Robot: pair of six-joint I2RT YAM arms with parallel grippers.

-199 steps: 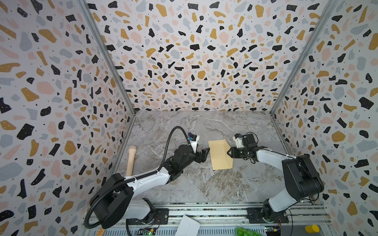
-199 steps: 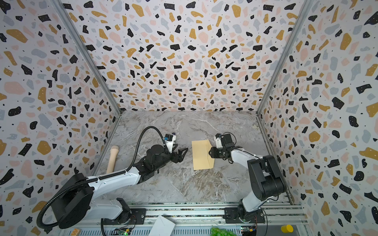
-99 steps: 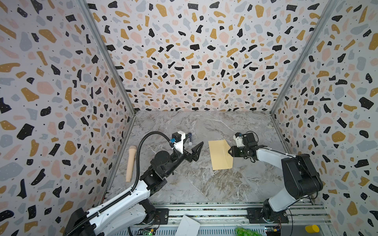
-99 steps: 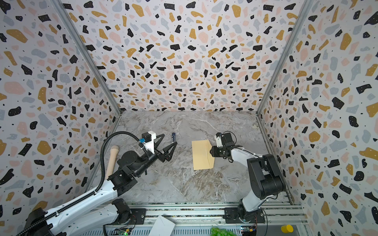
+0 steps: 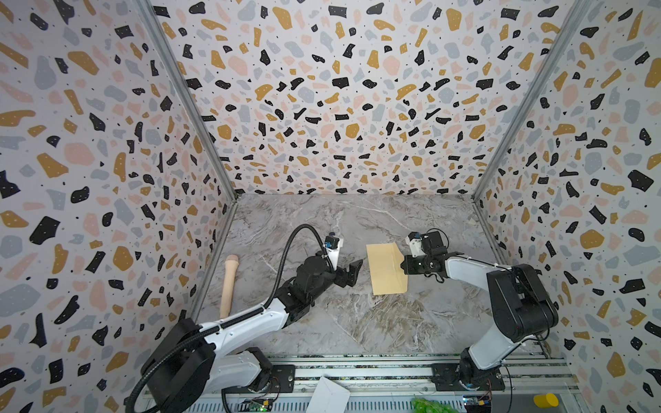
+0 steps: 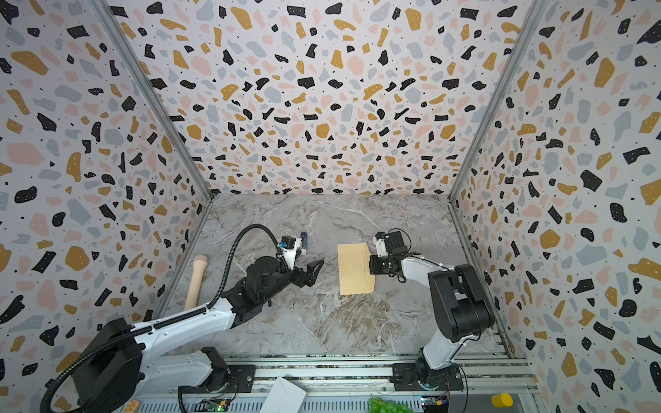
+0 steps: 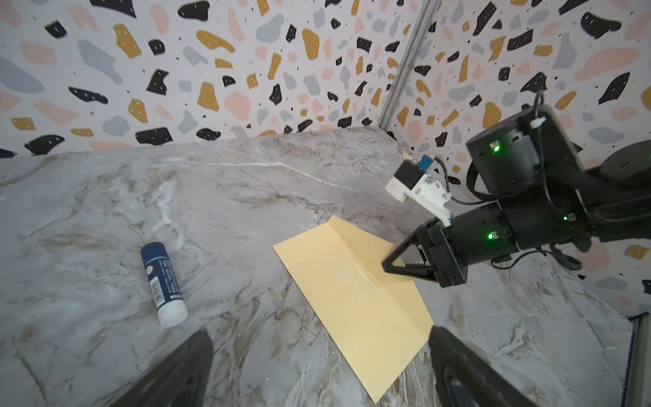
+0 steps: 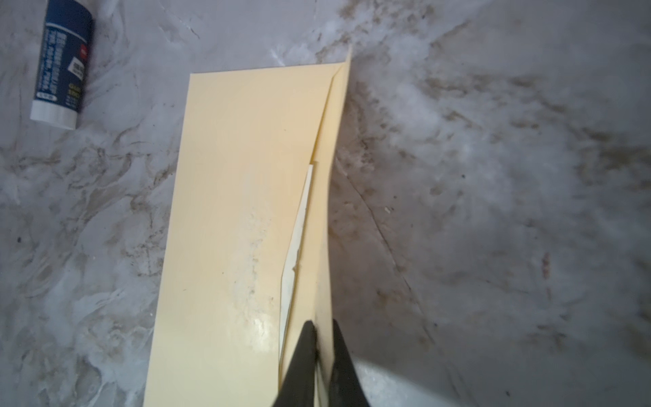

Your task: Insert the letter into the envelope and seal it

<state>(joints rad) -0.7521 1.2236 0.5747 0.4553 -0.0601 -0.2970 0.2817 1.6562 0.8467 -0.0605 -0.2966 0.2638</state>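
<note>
Marble tabletop (image 5: 357, 321) bears the envelope (image 5: 386, 268), a glue stick (image 7: 163, 283), a wooden handle (image 5: 229, 286).

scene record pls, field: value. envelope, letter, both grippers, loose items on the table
envelope: tan kraft-paper envelope, flat on grey marble table; flap lifted, not sealed
letter: cream letter sheet, only an edge shows inside the mouth
right gripper: pinching the flap
left gripper: open, beside the envelope, apart from it
glue: blue-and-white glue stick, lying on its side, untouched
other: pale wooden rod along the left wall
</note>
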